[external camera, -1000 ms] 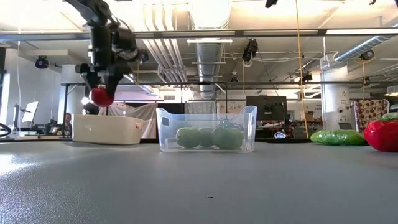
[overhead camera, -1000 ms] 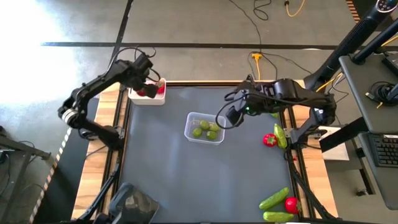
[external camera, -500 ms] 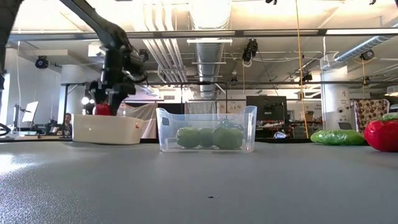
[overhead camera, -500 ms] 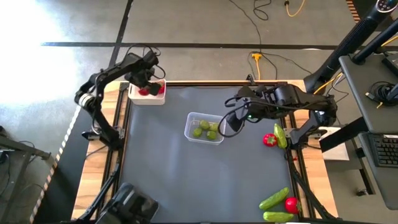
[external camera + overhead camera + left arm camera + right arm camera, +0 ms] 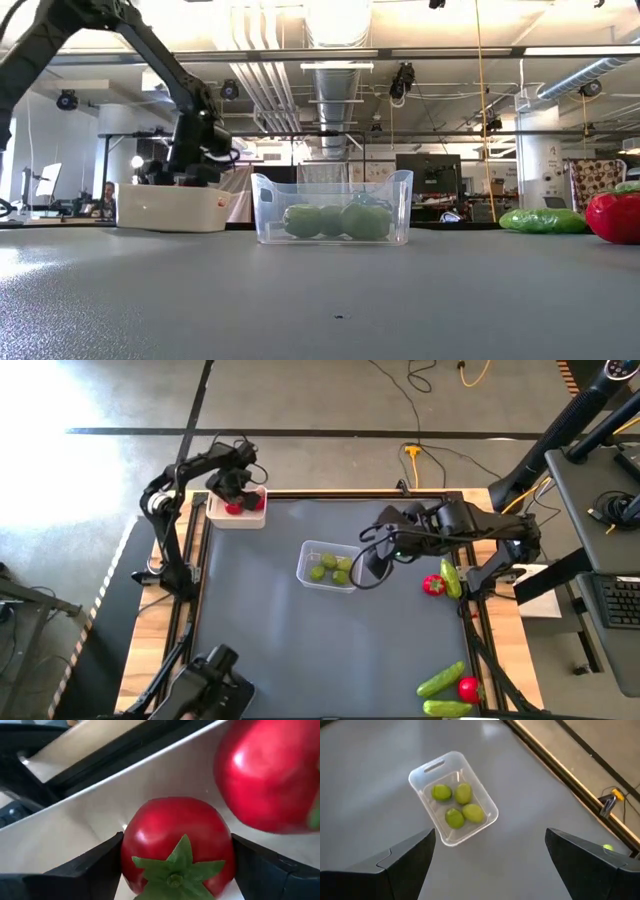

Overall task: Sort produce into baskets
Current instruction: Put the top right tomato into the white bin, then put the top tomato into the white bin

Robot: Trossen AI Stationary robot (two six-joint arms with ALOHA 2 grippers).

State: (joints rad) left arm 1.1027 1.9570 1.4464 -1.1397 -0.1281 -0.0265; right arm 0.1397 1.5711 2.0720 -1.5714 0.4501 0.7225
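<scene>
White tub (image 5: 237, 512), far left of the clear tub (image 5: 329, 565): my left gripper (image 5: 176, 865) is down inside it, fingers pinching a red tomato (image 5: 176, 845) beside a second one (image 5: 267, 775). Four yellow-green fruits (image 5: 455, 804) lie in the clear tub. My right gripper (image 5: 372, 563) hangs just right of it, fingers spread, empty.

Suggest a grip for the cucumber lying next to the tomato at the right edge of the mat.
Take the cucumber across its narrow middle, from above. It lies flat and long, with the tomato touching one side, so slip one of the fingers between them with care.
</scene>
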